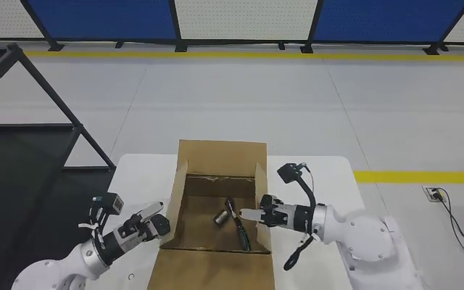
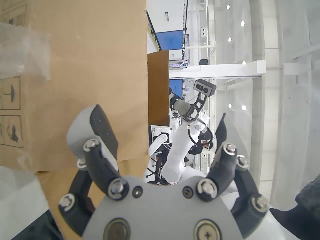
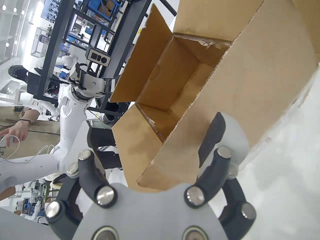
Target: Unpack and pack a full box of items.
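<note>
Both claws were released: left claw (image 2: 160, 131) beside the box (image 1: 221, 156) wall, right claw (image 1: 250, 215) straddling the right flap (image 1: 262, 188). Clenching there risked tearing the flap or dragging the box.

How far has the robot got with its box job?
The box stands open on the table, flaps spread: that much looks done. Nothing is in hand: the left claw is open beside one side of the box, the right claw open astride the opposite wall. A few items lie on the box floor, so moving them and closing the flaps is probably left.
</note>
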`<state>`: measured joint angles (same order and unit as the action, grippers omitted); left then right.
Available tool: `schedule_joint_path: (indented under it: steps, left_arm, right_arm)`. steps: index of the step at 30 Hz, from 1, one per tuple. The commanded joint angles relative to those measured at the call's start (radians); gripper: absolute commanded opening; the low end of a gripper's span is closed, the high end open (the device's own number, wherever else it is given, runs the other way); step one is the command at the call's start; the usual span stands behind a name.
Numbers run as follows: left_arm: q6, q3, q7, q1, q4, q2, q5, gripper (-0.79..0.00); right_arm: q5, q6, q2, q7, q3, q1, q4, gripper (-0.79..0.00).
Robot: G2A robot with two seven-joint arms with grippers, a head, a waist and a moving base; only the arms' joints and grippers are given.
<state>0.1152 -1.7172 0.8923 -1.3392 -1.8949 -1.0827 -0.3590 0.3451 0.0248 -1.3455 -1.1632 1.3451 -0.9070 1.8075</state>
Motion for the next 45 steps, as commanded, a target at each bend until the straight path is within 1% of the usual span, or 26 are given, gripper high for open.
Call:
schedule_joint_path:
  steps: [1,11,17,23,31,45]
  left_arm:
    - [0.001,0.015,-0.01,-0.002,-0.001,0.0,0.005,0.0]
    - [0.018,0.074,-0.047,-0.004,-0.006,0.003,0.031,0.0]
    - [0.036,0.103,-0.058,-0.002,-0.007,0.006,0.059,0.0]
    - [0.071,0.127,-0.07,0.001,-0.007,0.009,0.091,0.0]
    - [0.084,0.149,-0.08,-0.002,-0.003,0.013,0.112,0.0]
    - [0.087,0.159,-0.104,-0.006,0.002,0.018,0.112,0.0]
  right_arm:
    - [-0.012,0.007,-0.001,0.005,-0.032,0.019,-0.028,0.0]
    - [-0.056,0.029,-0.007,0.04,-0.141,0.096,-0.164,0.0]
    - [-0.085,0.044,-0.009,0.05,-0.182,0.125,-0.228,0.0]
    - [-0.108,0.057,-0.01,0.062,-0.213,0.139,-0.282,0.0]
    - [-0.123,0.065,-0.005,0.064,-0.228,0.143,-0.314,0.0]
    - [-0.135,0.059,0.007,0.051,-0.242,0.153,-0.34,0.0]
